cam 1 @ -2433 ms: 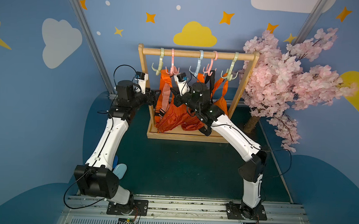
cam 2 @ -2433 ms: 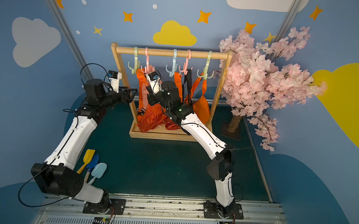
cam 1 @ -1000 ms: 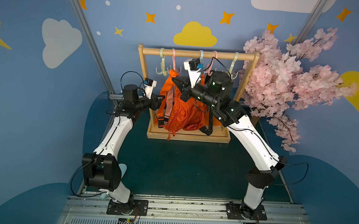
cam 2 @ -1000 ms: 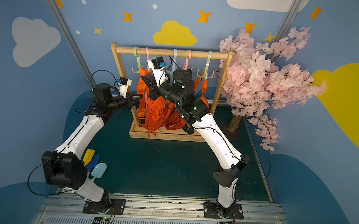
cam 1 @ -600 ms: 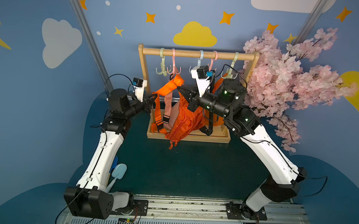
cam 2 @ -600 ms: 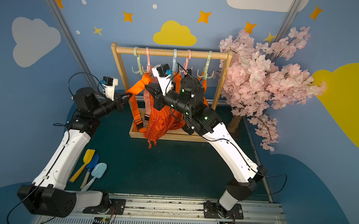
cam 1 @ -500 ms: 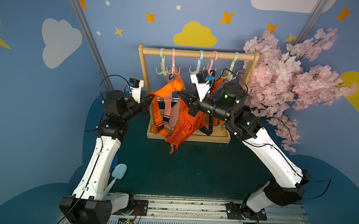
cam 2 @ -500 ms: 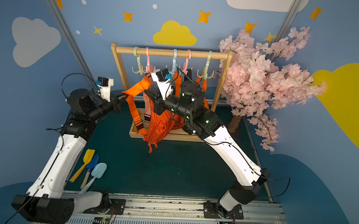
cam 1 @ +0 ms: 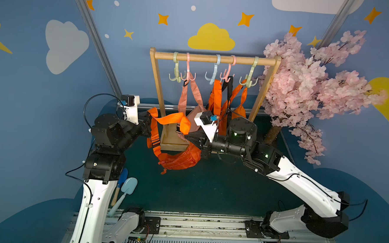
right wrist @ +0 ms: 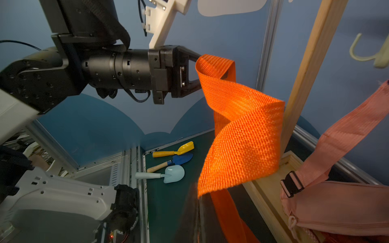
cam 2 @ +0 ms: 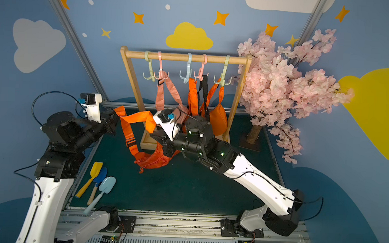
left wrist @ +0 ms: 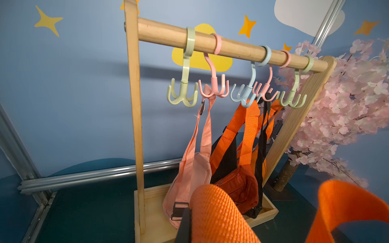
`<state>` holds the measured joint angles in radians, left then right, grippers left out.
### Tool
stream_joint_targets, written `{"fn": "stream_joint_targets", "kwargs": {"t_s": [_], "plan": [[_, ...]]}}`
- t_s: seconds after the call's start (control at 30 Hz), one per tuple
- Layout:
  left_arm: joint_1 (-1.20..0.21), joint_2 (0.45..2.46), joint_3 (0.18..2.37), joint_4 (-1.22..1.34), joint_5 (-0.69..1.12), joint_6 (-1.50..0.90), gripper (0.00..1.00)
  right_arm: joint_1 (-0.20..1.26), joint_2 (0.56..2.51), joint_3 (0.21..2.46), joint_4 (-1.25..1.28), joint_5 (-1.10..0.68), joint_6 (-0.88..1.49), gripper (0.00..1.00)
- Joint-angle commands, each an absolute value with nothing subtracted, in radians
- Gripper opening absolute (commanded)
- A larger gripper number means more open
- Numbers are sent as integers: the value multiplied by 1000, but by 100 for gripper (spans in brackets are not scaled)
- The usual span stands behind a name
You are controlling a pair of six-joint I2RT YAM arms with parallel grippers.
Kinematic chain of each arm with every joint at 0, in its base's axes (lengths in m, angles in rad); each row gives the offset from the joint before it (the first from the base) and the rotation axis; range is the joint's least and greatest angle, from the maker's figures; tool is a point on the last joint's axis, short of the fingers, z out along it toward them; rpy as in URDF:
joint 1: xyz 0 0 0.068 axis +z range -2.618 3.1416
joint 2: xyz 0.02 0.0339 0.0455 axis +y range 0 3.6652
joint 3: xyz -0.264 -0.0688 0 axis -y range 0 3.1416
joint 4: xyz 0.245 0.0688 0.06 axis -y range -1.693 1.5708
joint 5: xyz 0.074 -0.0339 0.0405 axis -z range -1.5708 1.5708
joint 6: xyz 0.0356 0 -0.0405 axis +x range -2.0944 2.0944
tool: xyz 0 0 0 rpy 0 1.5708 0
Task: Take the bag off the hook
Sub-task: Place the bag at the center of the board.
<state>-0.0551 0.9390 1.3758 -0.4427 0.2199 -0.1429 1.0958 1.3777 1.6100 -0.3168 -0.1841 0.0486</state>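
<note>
The orange fabric waist bag [cam 1: 179,158] is off its hook. It hangs by its strap just in front of the light wooden clothes rack [cam 1: 214,59], toward the post farthest from the pink blossom tree [cam 1: 314,86]. In both top views its broad orange webbing strap [cam 1: 168,120] is stretched between the two arms.

The left gripper [cam 1: 150,122] is clamped on one fold of the strap, just outside that post; the right wrist view shows its dark fingers [right wrist: 189,52] pinching the webbing. The right gripper [cam 1: 186,136] is closed on the strap's other stretch, in front of the rack's base tray, with the pouch sagging below it. Whether the pouch touches the dark green tabletop [cam 1: 208,188] I cannot tell.

On the rack a pink fabric bag [left wrist: 189,178] hangs from a pink plastic hook [left wrist: 213,88], and further orange bags [left wrist: 235,183] hang beyond it, nearer the tree. Three toy shovels [cam 2: 101,174] — yellow, dark blue, pale blue — lie on the tabletop well in front of the rack.
</note>
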Motion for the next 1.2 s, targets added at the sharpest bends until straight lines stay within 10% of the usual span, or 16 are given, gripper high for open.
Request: {"fn": "stream_joint_targets", "kwargs": {"t_s": [0.0,1.17], "plan": [[-56,899,1391,-526,138,-166,4,1135,1339,1561,-284,-163,97,0],[-54,719,1302,-665,-355,-149,4,1136,1521,1469,-402,-504,465,0]]}}
